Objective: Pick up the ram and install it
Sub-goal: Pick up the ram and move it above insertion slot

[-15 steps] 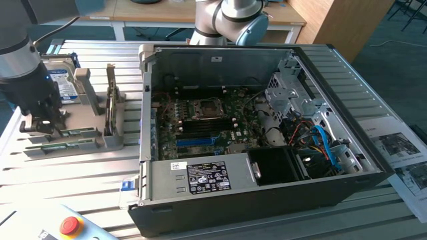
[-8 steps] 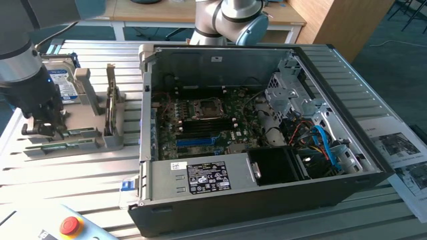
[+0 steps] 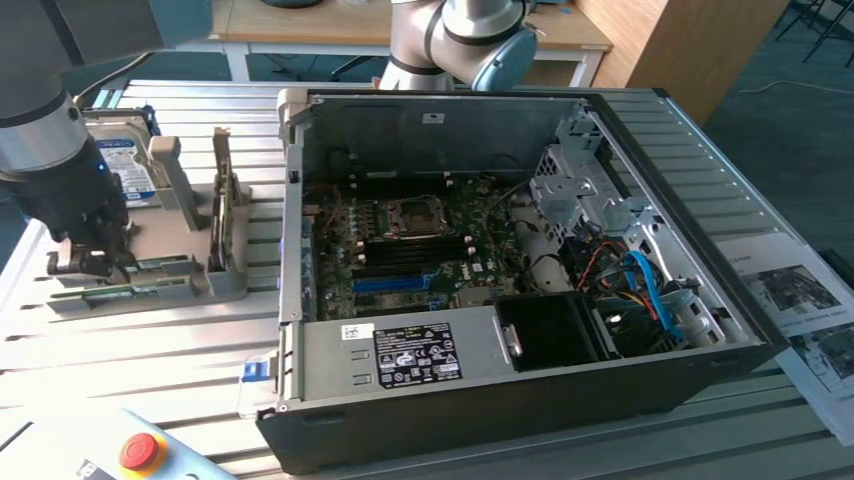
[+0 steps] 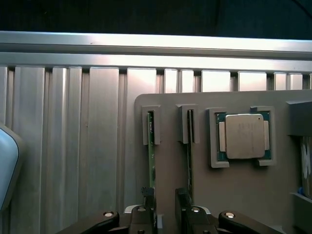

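Tool [image 4: 165, 214] stands jaws apart, one finger seemingly over the ram [image 4: 151, 163].

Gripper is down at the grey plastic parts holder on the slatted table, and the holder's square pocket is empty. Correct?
No: the wrist view shows a square silver-lidded processor chip sitting in that pocket. The gripper is at the grey plastic parts holder.

We show the ram [image 4: 151, 161], a long, thin green circuit-board stick, standing on its long edge in a narrow slot of the grey holder [image 4: 234, 195], just beside a second stick [image 4: 189, 161] in the neighbouring slot.
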`<state>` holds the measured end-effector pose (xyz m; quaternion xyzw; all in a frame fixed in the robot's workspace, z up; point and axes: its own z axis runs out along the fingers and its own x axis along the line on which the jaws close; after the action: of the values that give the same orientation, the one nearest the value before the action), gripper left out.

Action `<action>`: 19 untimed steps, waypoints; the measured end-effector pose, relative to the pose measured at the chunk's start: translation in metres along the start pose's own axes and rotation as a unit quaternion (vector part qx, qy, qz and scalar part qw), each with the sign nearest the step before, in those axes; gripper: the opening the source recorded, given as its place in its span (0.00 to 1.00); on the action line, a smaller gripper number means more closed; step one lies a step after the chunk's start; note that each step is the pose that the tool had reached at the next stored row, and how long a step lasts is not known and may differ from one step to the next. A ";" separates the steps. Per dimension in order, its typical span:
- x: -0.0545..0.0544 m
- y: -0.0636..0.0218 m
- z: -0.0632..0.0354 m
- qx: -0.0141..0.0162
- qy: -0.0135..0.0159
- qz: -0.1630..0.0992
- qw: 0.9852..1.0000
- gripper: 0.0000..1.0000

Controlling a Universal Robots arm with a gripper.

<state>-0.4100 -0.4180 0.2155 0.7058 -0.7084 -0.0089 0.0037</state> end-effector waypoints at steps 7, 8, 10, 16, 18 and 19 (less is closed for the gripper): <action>0.001 0.0000 0.0062 0.000 0.000 0.000 1.000 0.31; 0.001 0.0000 0.0062 0.000 0.000 0.000 1.000 0.31; 0.001 -0.0001 0.0062 0.000 0.000 0.000 1.000 0.31; 0.001 -0.0012 0.0062 0.000 0.001 -0.019 1.000 0.31; 0.001 -0.0014 0.0063 0.000 0.001 -0.028 1.000 0.31; 0.001 -0.0014 0.0063 0.000 0.001 -0.029 1.000 0.31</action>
<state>-0.4088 -0.4185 0.2092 0.7260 -0.6876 -0.0087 0.0040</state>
